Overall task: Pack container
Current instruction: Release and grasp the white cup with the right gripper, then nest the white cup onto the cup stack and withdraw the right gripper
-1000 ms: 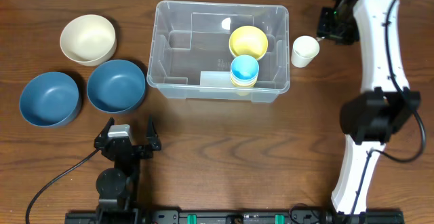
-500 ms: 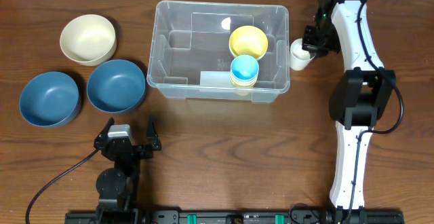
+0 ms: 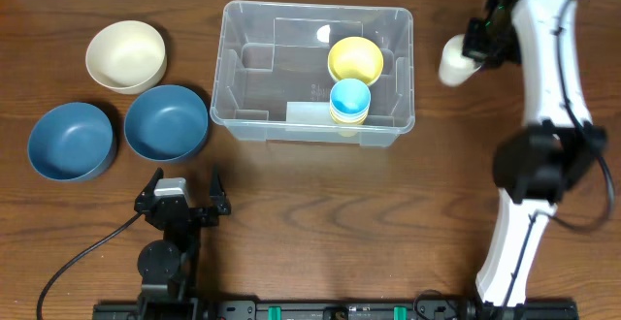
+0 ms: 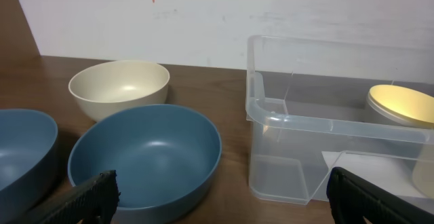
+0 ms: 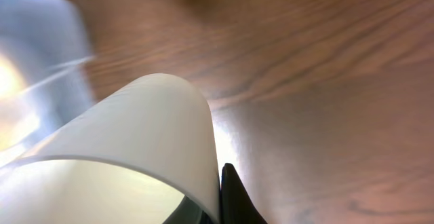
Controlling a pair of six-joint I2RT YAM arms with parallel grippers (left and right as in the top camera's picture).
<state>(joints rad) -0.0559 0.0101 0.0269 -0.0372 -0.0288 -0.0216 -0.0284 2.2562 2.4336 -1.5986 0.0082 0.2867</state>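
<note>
The container (image 3: 238,68) is a large clear bin at the table's middle back. It holds a yellow bowl (image 3: 355,59) and a blue cup (image 3: 349,97) stacked on a yellow one. To its right, my right gripper (image 3: 474,50) is shut on the rim of a white cup (image 3: 454,61), which looks blurred and tilted. The right wrist view shows the white cup's wall (image 5: 135,136) pinched against a black finger (image 5: 234,197), with the container's corner (image 5: 41,61) at left. My left gripper (image 3: 184,196) rests open near the front edge, with nothing in it.
A cream bowl (image 3: 125,55) and two blue bowls (image 3: 166,122) (image 3: 70,142) sit left of the container. In the left wrist view the nearer blue bowl (image 4: 146,156) and the container's wall (image 4: 305,125) lie just ahead of the open fingers.
My right gripper reached the white cup beside the container, shut on its rim and carried it a little right and back. The left arm has stayed still.
</note>
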